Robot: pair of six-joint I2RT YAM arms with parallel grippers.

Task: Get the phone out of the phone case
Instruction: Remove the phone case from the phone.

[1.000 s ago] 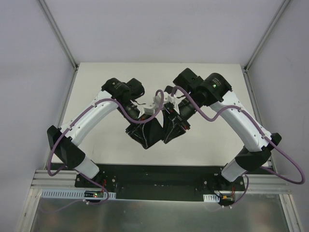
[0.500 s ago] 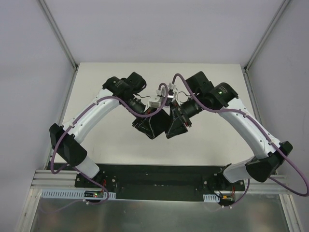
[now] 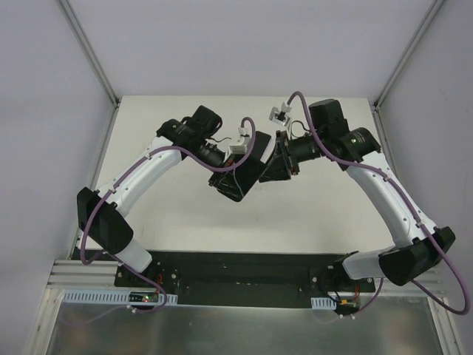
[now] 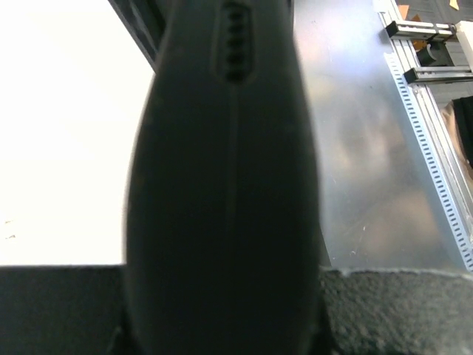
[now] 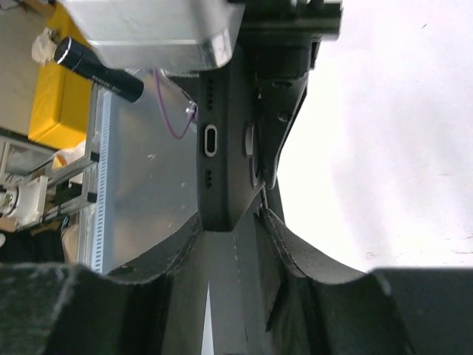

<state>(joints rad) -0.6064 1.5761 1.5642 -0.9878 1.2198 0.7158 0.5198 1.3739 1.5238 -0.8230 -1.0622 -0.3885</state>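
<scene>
The black phone case [image 3: 245, 177], with the phone inside it, hangs in the air over the middle of the table. I cannot tell the phone apart from the case. My left gripper [image 3: 228, 168] is shut on it from the left. In the left wrist view the case [image 4: 229, 185] fills the picture, its row of small holes at the top. My right gripper [image 3: 272, 168] comes in from the right. Its fingers [image 5: 318, 266] straddle the case's side edge just below the charging-port end [image 5: 211, 140], open, with a sliver of light beside one pad.
The white table [image 3: 162, 214] lies under both arms, with grey walls and aluminium posts [image 3: 89, 52] round it. A black base rail [image 3: 236, 270] and a metal sheet [image 3: 236, 325] run along the near edge. The purple cables [image 3: 185, 159] loop near the grippers.
Both grippers and the case have moved toward the far side of the table. The right wrist has swung out to the right and now meets the case from that side.
</scene>
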